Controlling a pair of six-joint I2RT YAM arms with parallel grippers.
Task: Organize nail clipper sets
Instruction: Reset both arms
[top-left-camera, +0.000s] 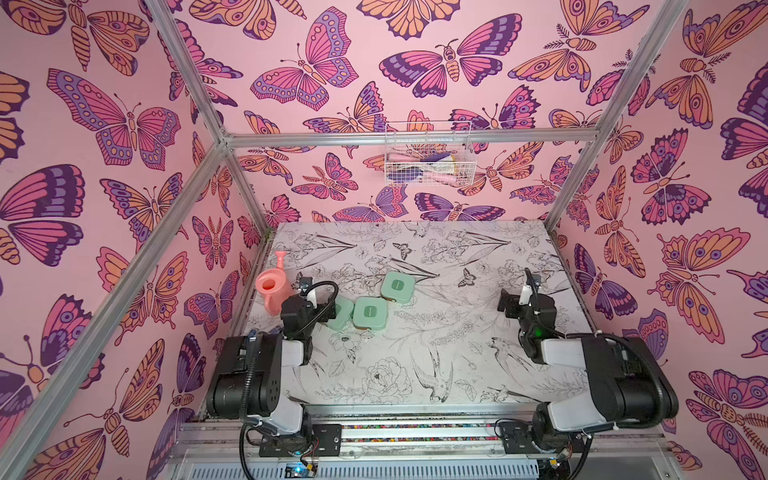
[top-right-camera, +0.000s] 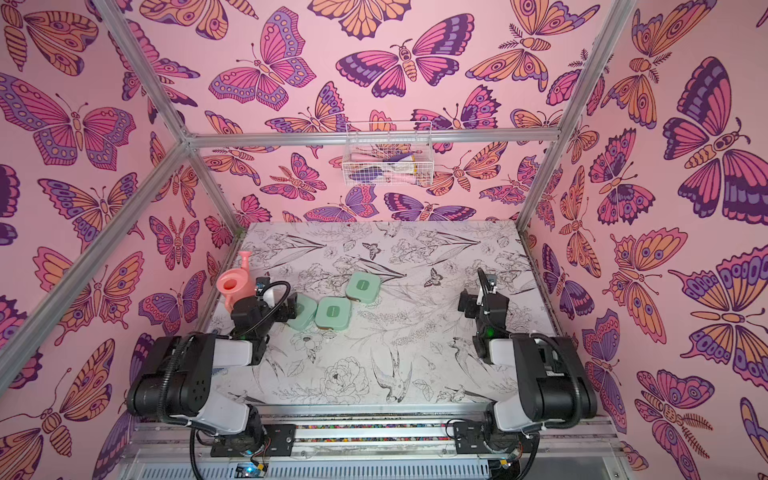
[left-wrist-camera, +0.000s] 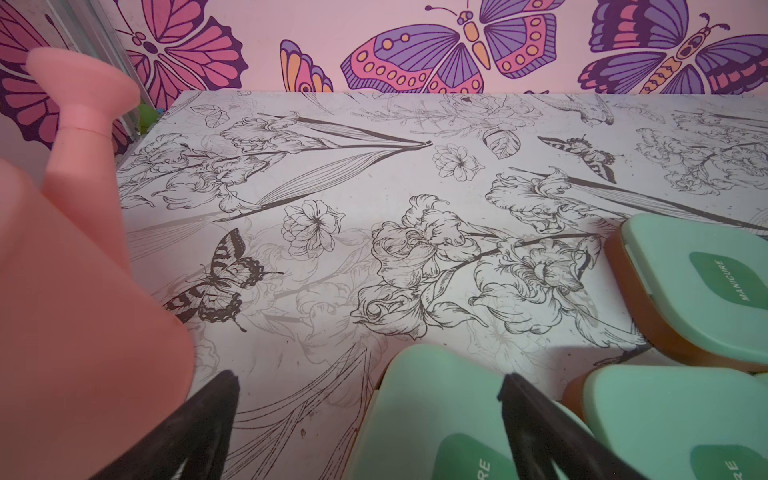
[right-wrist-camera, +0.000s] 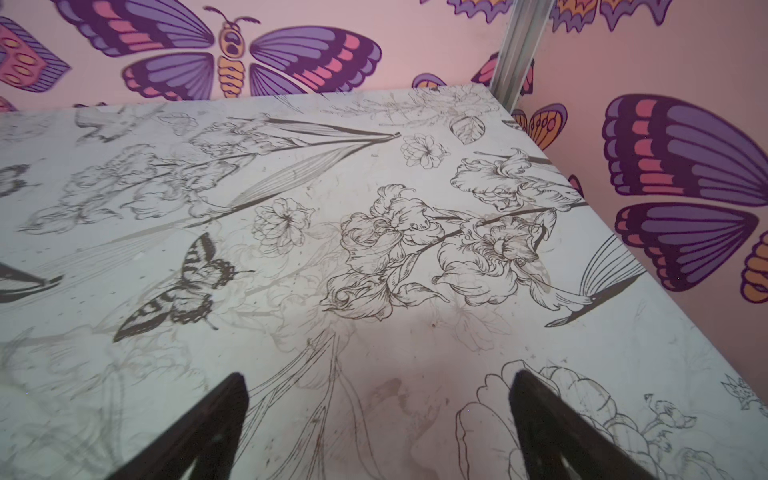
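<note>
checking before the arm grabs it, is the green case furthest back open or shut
Shut. The far mint case lies flat, lid closed, oval mark up, its inside hidden in both top views.

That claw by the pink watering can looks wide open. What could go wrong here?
The left gripper is open close beside the watering can, so a finger could tip it. One finger sits above the nearest green case, not outside it, so closing might shove it into the middle case rather than grasp it.
</note>
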